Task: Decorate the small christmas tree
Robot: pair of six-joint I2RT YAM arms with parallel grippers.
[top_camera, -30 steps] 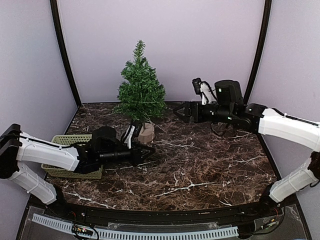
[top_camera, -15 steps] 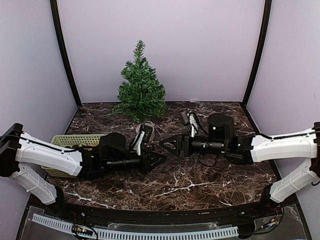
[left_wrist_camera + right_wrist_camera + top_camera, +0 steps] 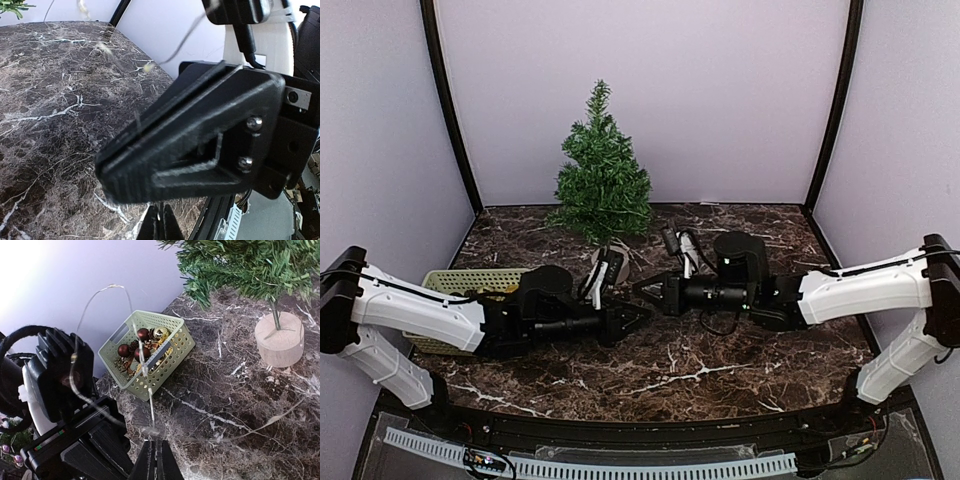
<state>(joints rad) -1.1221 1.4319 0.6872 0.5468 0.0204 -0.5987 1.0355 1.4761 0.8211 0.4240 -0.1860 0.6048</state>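
Observation:
The small christmas tree (image 3: 603, 170) stands at the back of the table on its pale wooden stump (image 3: 279, 340). A thin wire light string (image 3: 145, 371) with tiny bulbs rises from the gripper tips, loops high, and comes down to both grippers. My left gripper (image 3: 642, 314) and right gripper (image 3: 642, 290) meet tip to tip at mid-table, in front of the tree. In the right wrist view the right gripper (image 3: 156, 455) is shut on the wire. The left gripper (image 3: 162, 226) is shut too, a sliver of wire between its tips.
The pale green basket (image 3: 455, 284) sits at the left beside my left arm and holds red baubles (image 3: 142, 333), a gold one (image 3: 161, 332) and other trimmings. Dark marble table, curved lilac backdrop, black corner posts (image 3: 448, 110).
My right arm swung from the back right, near the tree, down to mid-table and closed its jaws on the wire. The left gripper slid a little to the right, still shut.

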